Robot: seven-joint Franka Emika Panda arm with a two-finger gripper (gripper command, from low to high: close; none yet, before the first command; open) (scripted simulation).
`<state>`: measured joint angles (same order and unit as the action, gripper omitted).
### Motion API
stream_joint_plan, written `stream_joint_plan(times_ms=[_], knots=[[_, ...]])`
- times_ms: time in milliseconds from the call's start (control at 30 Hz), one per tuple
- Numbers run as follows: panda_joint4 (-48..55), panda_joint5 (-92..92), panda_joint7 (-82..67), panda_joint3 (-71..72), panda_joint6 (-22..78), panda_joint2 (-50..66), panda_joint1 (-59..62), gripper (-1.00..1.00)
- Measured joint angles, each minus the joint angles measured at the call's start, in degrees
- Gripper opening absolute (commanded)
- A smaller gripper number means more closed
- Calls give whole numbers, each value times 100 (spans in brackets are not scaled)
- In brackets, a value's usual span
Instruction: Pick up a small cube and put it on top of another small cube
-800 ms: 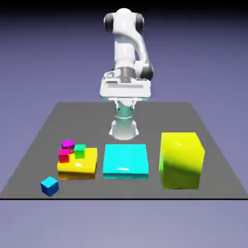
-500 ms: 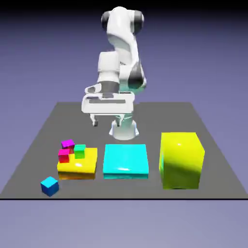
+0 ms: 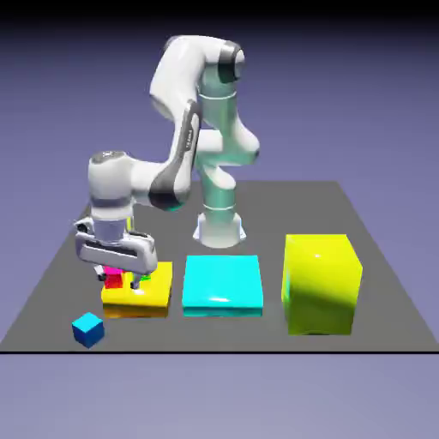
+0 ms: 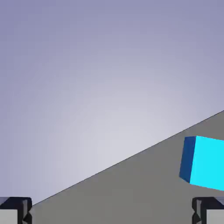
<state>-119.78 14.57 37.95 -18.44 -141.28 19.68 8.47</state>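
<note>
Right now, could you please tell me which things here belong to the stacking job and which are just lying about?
In the job:
- tiny blue cube with cyan top
- open gripper

Lying about:
- flat yellow block
- flat cyan block
- big yellow-green cube

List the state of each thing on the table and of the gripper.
Gripper: open, empty, above the yellow slab.
Small blue cube: on the table, alone, untouched.
Red cube: on the yellow slab, partly hidden by the hand.
Yellow slab: flat on the table.
Cyan slab: flat, bare.
Big yellow block: upright, bare.

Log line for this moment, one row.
fingers: open, empty | small blue cube: on table, untouched | hand: above yellow slab | stacking: not started
</note>
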Motion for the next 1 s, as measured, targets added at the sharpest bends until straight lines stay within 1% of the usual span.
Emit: stream_joint_plan(times_ms=[233, 300, 400, 433, 500, 633, 1000], knots=[[1145, 405, -125, -512, 909, 1454, 254, 0], [1181, 417, -129, -528, 937, 1499, 262, 0], [1222, 705, -305, -256, 367, 2121, 445, 0], [1229, 756, -336, -208, 266, 2232, 477, -100], [1229, 764, -342, -207, 266, 2232, 477, -100], [1102, 393, -97, -508, 946, 1402, 275, -100], [-762, -630, 958, -62, 1141, -882, 576, -100]])
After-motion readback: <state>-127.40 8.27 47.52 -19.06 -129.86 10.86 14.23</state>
